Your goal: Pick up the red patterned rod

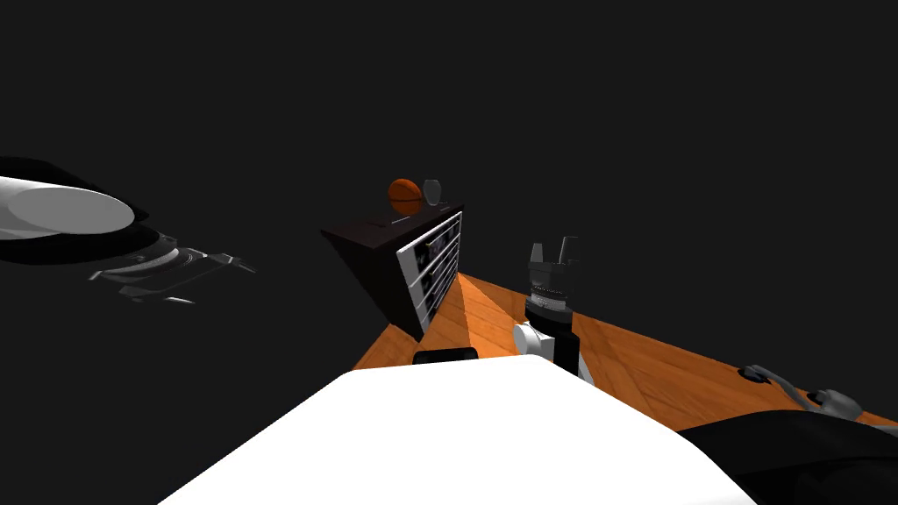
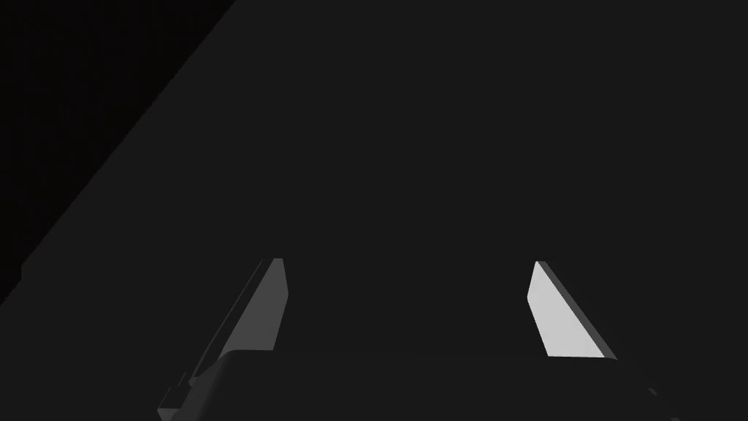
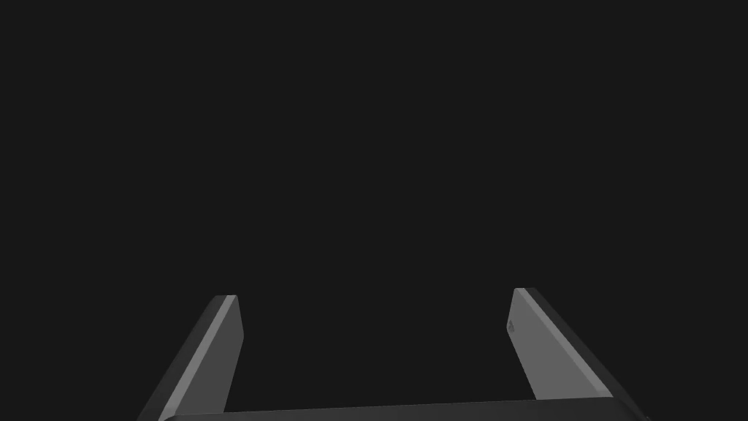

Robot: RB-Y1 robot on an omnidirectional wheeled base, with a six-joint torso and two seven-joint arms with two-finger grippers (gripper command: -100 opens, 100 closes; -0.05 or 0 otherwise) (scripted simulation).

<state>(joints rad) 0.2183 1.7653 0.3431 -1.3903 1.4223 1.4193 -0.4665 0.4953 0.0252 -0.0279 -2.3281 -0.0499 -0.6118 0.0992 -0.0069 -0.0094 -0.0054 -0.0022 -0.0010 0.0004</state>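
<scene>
Hanging at the left middle of the frame, the left gripper (image 1: 210,280) spreads its fingers wide. At centre, a dark cabinet (image 1: 386,263) carries a reddish-orange patterned round thing (image 1: 405,196); whether it is the rod, and how its long axis runs, I cannot tell. Right of centre, above the wooden floor (image 1: 649,359), the right gripper (image 1: 553,247) stands equally wide.

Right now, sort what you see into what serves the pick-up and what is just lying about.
For the job:
left gripper, open
right gripper, open

Lying about:
dark cabinet with white drawer fronts
orange ball on top of the cabinet
grey cup-like thing beside the ball
grey pieces on the wooden floor
</scene>
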